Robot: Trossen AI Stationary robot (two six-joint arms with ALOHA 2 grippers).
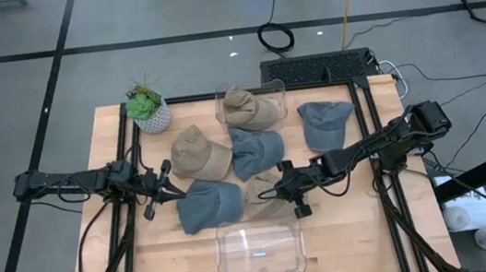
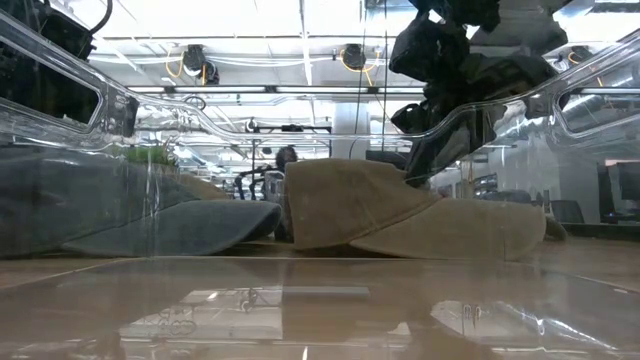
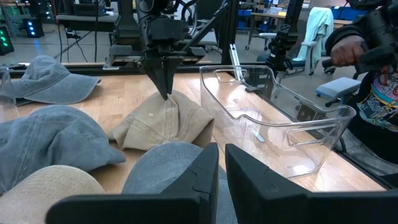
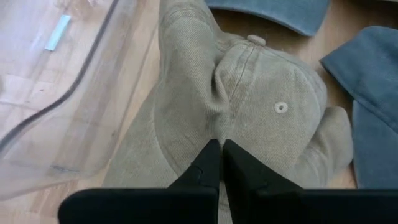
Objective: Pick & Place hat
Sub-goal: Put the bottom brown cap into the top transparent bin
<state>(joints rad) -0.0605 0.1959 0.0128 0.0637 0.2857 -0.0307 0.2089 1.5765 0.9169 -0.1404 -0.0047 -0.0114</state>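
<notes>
Six hats on the table [image 1: 128, 261] — three blue [image 1: 326, 122], three tan [image 1: 199, 153], as far as overlap shows — two clear bins [image 1: 259, 251], one plant [image 1: 148, 108].

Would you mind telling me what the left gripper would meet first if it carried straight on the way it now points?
Most likely the blue-grey hat lying directly ahead of the left gripper, whose jaws are nearly together. Beyond it sits the tan hat pinched by the right gripper, though depth is hard to judge.
</notes>
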